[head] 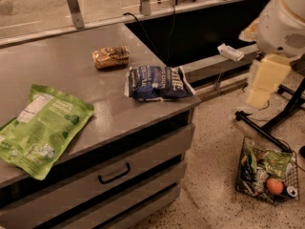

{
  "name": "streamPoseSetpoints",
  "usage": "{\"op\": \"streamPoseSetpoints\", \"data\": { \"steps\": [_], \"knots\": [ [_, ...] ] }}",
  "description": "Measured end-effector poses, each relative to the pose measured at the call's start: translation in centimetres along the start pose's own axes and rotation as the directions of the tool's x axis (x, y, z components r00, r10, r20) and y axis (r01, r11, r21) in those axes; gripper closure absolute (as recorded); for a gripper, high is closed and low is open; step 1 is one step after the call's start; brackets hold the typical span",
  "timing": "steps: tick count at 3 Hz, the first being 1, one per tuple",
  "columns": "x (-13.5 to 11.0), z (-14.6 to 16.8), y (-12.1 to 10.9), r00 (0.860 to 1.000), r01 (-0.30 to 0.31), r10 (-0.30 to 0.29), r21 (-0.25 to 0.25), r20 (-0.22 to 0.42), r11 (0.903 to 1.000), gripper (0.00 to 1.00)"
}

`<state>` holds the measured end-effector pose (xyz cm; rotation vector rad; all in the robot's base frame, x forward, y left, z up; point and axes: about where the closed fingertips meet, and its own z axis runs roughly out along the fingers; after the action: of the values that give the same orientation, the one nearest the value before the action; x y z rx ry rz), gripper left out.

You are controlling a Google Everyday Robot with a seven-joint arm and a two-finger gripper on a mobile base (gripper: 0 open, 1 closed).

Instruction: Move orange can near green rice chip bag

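The orange can (110, 57) lies on its side on the grey counter (71, 75), toward the back. The green rice chip bag (43, 128) lies flat at the counter's front left, apart from the can. A dark blue chip bag (157, 82) lies near the counter's right front corner, just in front of and to the right of the can. My white arm (283, 25) hangs at the far right, off the counter and over the floor. The gripper (257, 97) is at its pale lower end, far from the can and holding nothing that I can see.
Drawers with a dark handle (114, 173) front the counter. A wire basket (267, 175) of groceries stands on the speckled floor at the right. A black stand leg (267, 128) crosses the floor under my arm. A dark recess (200, 32) lies behind the counter.
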<state>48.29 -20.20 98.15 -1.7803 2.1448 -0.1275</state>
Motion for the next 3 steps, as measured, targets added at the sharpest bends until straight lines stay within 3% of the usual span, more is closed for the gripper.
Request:
{"op": "streamPoseSetpoints", "data": {
  "steps": [1, 2, 3],
  "knots": [
    [-2.9, 3.4, -5.5, 0.994, 0.111, -0.111, -0.042, -0.009, 0.9930, 0.00],
    [-8.0, 7.0, -10.3, 0.972, 0.234, -0.236, -0.090, -0.008, 0.9680, 0.00],
    [-14.2, 8.7, -13.7, 0.951, 0.308, -0.305, -0.071, 0.051, 0.9486, 0.00]
  ]
}}
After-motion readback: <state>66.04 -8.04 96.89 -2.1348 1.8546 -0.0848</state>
